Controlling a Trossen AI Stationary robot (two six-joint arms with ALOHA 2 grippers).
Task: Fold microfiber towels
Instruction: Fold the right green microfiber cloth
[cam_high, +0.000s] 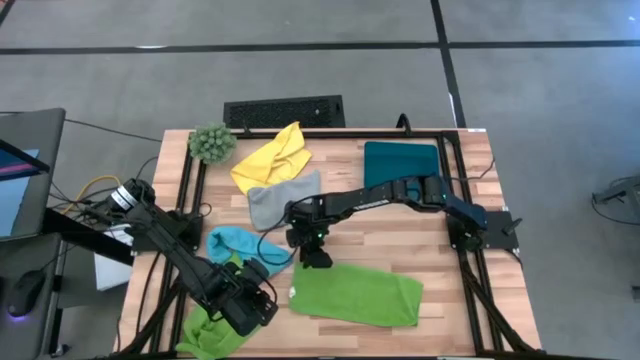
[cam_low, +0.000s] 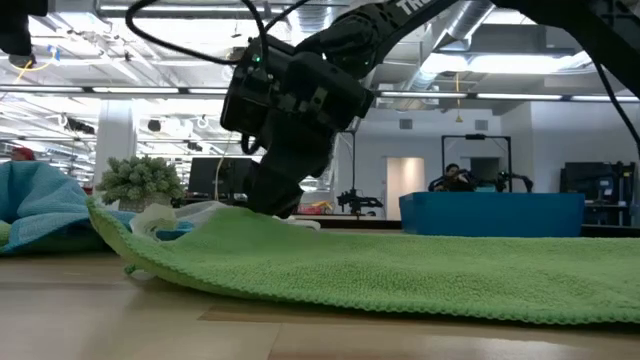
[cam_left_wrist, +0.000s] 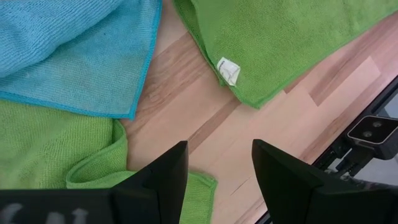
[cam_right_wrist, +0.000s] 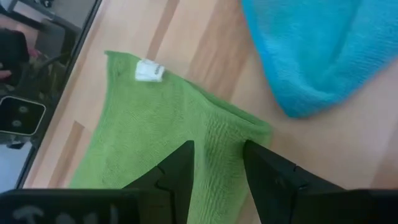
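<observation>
A lime green towel (cam_high: 355, 295) lies spread at the table's near middle, with a white tag (cam_right_wrist: 149, 70) at one corner. My right gripper (cam_high: 318, 256) stands at its far left corner, part open around the cloth. My left gripper (cam_high: 252, 306) hovers open and empty at the near left, between that towel and a second, crumpled lime green towel (cam_high: 208, 336). A light blue towel (cam_high: 238, 248) lies bunched next to both grippers. Grey (cam_high: 284, 200) and yellow (cam_high: 272, 156) towels and a dark teal (cam_high: 401, 163) bin lie farther back. My right gripper has a raised ridge of the lime green towel (cam_right_wrist: 219, 134) between its two fingers, near the towel's far left corner. The fingers come from above, pointing down. The cloth rises slightly between the fingers (cam_low: 250, 212); the rest of the towel lies flat on the table.
A fuzzy green plant ball (cam_high: 212, 143) stands at the far left corner. A black frame (cam_high: 455, 200) runs around the table's edges. Bare wood (cam_high: 400, 235) shows between the green towel and the dark teal bin.
</observation>
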